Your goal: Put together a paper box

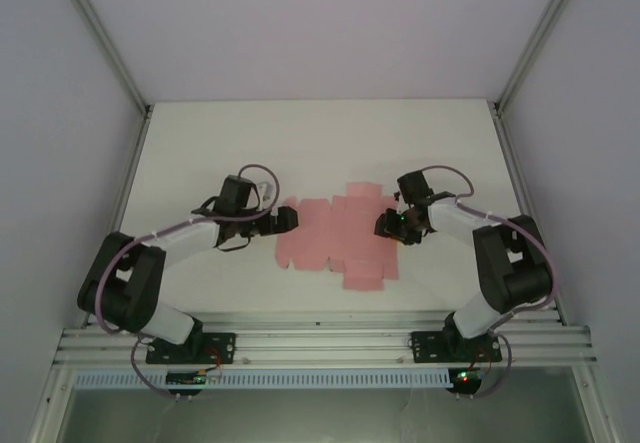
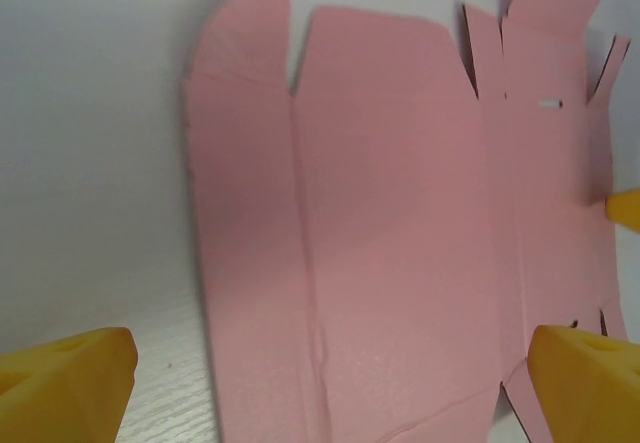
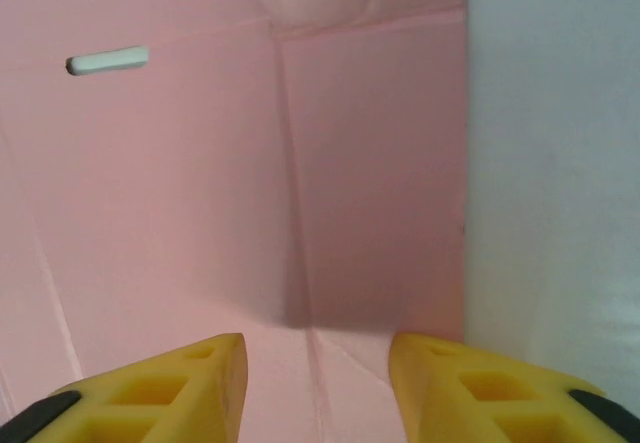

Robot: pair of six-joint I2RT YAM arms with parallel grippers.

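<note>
One paper box (image 1: 335, 245) lying flat, unfolded

Left gripper (image 2: 332, 348): jaws fully wide, holding nothing; the paper box lies ahead of and beneath its fingers. Right gripper (image 3: 318, 348): jaws partway apart, nothing between them; pink card directly below, its edge and bare table (image 3: 550, 163) just beside the fingertips.

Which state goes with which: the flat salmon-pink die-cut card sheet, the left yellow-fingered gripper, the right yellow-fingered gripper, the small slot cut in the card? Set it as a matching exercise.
Things: 1 salmon-pink die-cut card sheet; 2 left gripper; 3 right gripper; 4 slot.
States: A fingers wide apart, at the sheet's left end; B white table shows through; C lies flat, unfolded; D fingers closer together, near the sheet's right edge.
Pairs: 1-C; 2-A; 3-D; 4-B.
</note>
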